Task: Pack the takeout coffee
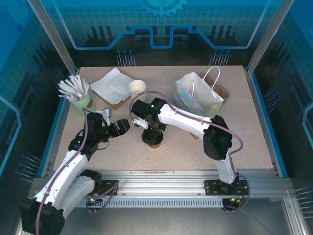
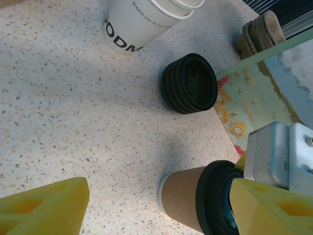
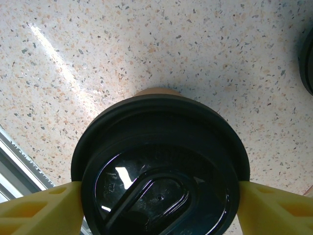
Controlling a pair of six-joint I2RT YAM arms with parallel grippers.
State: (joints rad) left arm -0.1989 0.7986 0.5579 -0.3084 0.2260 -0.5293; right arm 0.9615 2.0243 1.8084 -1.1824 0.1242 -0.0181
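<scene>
The takeout coffee [image 1: 155, 142], a tan cup with a black lid, stands upright on the table just in front of centre. My right gripper [image 1: 152, 131] comes down on it from above. In the right wrist view the black lid [image 3: 161, 166] sits between the two yellow fingers [image 3: 41, 208], which touch its rim on both sides, so my right gripper [image 3: 159, 208] is shut on it. My left gripper [image 1: 123, 127] hangs open just left of the cup. In the left wrist view the cup [image 2: 183, 198] shows by the right finger, and my left gripper [image 2: 156, 210] holds nothing.
A white paper bag [image 1: 198, 95] lies at the back right. A stack of white cups [image 1: 137, 88] stands behind the coffee, with a stack of loose black lids [image 2: 190, 83] beside it. Napkins [image 1: 111, 85] and a green cup of stirrers [image 1: 78, 98] stand at the back left.
</scene>
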